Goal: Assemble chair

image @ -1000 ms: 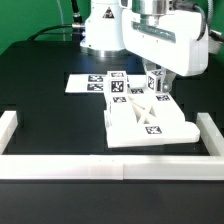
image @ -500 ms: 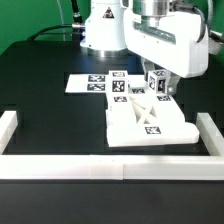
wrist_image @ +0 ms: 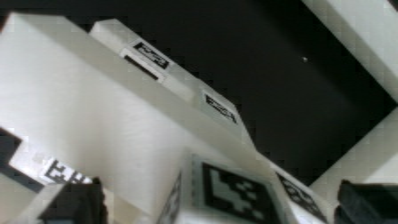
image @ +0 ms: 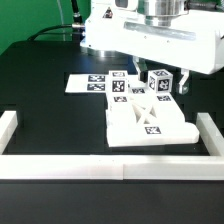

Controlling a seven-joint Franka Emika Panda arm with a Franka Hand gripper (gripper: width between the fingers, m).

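The partly joined chair [image: 146, 124], white and blocky with marker tags, lies on the black table near the exterior view's right rail. It also shows in the wrist view [wrist_image: 125, 110] as long white slabs with tags. My gripper [image: 160, 90] hangs just above the chair's far end. It is open around a small white tagged chair piece [image: 160, 80]. In the wrist view the tagged piece [wrist_image: 240, 190] sits between the gripper's [wrist_image: 217, 205] two dark fingers [wrist_image: 68, 205].
The marker board [image: 88, 83] lies flat behind the chair. Low white border rails run along the front [image: 100, 166], the exterior view's left [image: 8, 126] and right [image: 211, 132]. The robot base [image: 100, 30] stands at the back.
My wrist has turned, so the hand now spans wide across the exterior view. The released piece has shifted slightly to the exterior view's right. The chair has not moved.
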